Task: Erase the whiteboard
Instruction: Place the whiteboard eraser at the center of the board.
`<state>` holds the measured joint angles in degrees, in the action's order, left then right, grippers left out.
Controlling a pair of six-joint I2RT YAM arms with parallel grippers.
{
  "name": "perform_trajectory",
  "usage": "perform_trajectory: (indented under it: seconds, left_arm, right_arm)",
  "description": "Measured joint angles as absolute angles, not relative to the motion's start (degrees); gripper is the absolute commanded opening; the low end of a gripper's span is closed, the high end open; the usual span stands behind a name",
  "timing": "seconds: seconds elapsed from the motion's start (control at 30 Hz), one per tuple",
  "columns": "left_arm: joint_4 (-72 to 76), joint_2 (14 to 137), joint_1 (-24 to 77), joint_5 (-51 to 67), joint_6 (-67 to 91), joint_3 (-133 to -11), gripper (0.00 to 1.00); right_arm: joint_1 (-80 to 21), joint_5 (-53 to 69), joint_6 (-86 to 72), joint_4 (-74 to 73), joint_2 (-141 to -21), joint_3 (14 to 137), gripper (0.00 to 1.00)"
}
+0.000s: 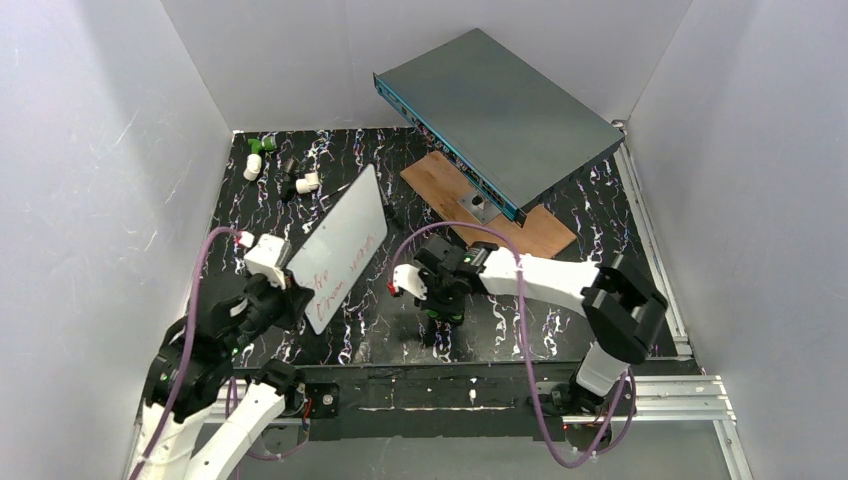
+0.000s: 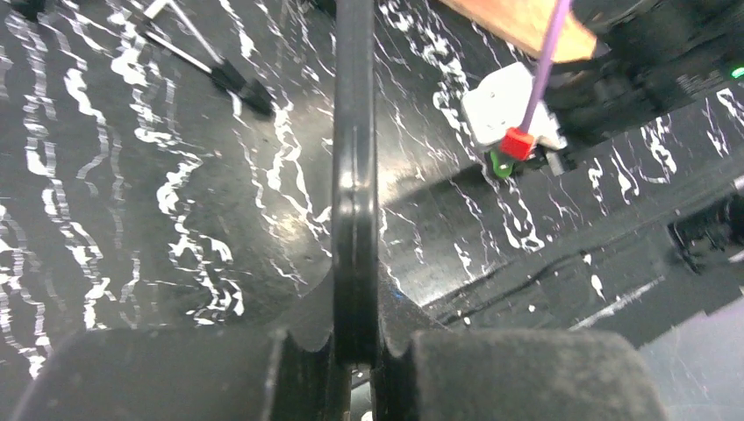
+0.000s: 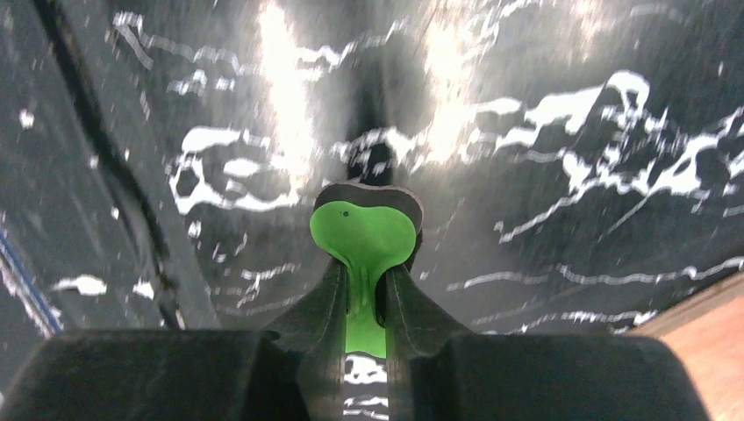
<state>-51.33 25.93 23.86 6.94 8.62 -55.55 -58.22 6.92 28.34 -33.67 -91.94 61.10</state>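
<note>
Whiteboard (image 1: pixel 340 250) edge in left pincer (image 2: pixel 355 351)

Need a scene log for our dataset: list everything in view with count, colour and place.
box: one, grey-teal, far side, over the plank
plank: one, brown, partly under the box
whiteboard: one, white with red writing, tilted, left of centre
small parts: several, white, green, black, far left corner
green tool: one, green with black pad, centre
mat: one, black with white veins, tabletop
left gripper: one, black, shut on whiteboard rim
right gripper: one, black, shut on green tool
</note>
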Motion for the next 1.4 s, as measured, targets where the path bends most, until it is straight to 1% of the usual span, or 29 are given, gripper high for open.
perform_trajectory:
  seconds: [0.1,0.23,0.33,0.37,0.5,0.6,0.7,0.8,0.9,1.03,1.07,1.1,1.13,1.17,1.2,1.23,1.3,1.33,1.4]
  left_arm:
    - [-53.0,24.1,23.9,2.7,8.4,-59.5,0.0]
    - [-54.3,23.3,23.9,-0.5,7.7,-62.0,0.0]
    - [-55.1,23.2,23.9,-1.8,7.3,-62.1,0.0]
    - [-56.4,23.2,23.9,-2.5,7.0,-62.1,0.0]
    - [-56.8,23.2,23.9,-2.3,6.9,-62.1,0.0]
    - [-56.2,23.1,23.9,-1.8,7.0,-61.7,0.0]
    - [-55.5,23.1,23.9,-0.4,7.2,-61.0,0.0]
    - [-54.8,23.1,23.9,1.0,7.4,-60.3,0.0]
    - [-54.0,23.2,23.9,2.1,7.6,-60.0,0.0]
    - [-53.1,23.3,23.9,3.0,7.7,-59.7,0.0]
    - [-53.0,23.3,23.9,3.2,7.7,-59.7,0.0]
    - [-53.0,23.3,23.9,3.4,7.7,-59.7,0.0]
    - [-53.0,23.3,23.9,3.5,7.7,-59.7,0.0]
    - [-53.0,23.3,23.9,3.5,7.7,-59.7,0.0]
    - [-53.0,23.3,23.9,3.6,7.7,-59.6,0.0]
    - [-53.0,23.2,23.9,3.8,7.8,-59.5,0.0]
    - [-52.7,23.0,23.9,4.2,8.0,-58.9,0.0]
    - [-52.6,22.9,23.9,4.4,8.1,-58.6,0.0]
    - [-52.3,22.7,23.9,5.3,8.6,-57.6,0.0]
  right_arm:
    - [-58.7,6.1,26.9,-32.8,-97.1,65.3,0.11]
    - [-58.9,6.1,25.4,-32.8,-100.3,67.7,0.2]
    - [-59.0,6.2,25.0,-32.8,-102.2,68.1,0.35]
    - [-59.0,6.2,24.8,-33.0,-102.7,68.1,0.44]
    - [-59.0,6.4,24.5,-33.3,-102.6,68.0,0.55]
    - [-58.8,6.8,24.8,-33.7,-101.3,67.9,0.58]
    - [-58.2,7.9,25.5,-34.4,-98.8,67.6,0.67]
    - [-57.3,9.6,26.3,-34.6,-96.1,67.0,0.71]
    - [-56.4,13.1,27.1,-35.7,-95.1,66.9,0.71]
    - [-56.1,18.0,27.2,-37.1,-97.7,66.9,0.56]
    - [-56.1,18.9,26.8,-37.3,-99.2,67.0,0.5]
    - [-56.1,19.1,26.7,-37.3,-100.4,67.0,0.41]
    - [-56.1,19.2,26.2,-37.3,-101.7,67.0,0.36]
    - [-56.1,19.2,26.0,-37.3,-102.7,67.0,0.35]
    - [-56.1,18.9,25.3,-37.3,-103.6,67.0,0.38]
    - [-56.1,18.6,24.8,-37.2,-103.9,67.1,0.44]
    - [-55.9,18.4,24.2,-37.1,-103.9,67.5,0.61]
    - [-55.9,18.5,24.0,-37.1,-103.9,67.6,0.65]
    - [-55.5,19.5,24.0,-37.3,-103.8,67.7,0.67]
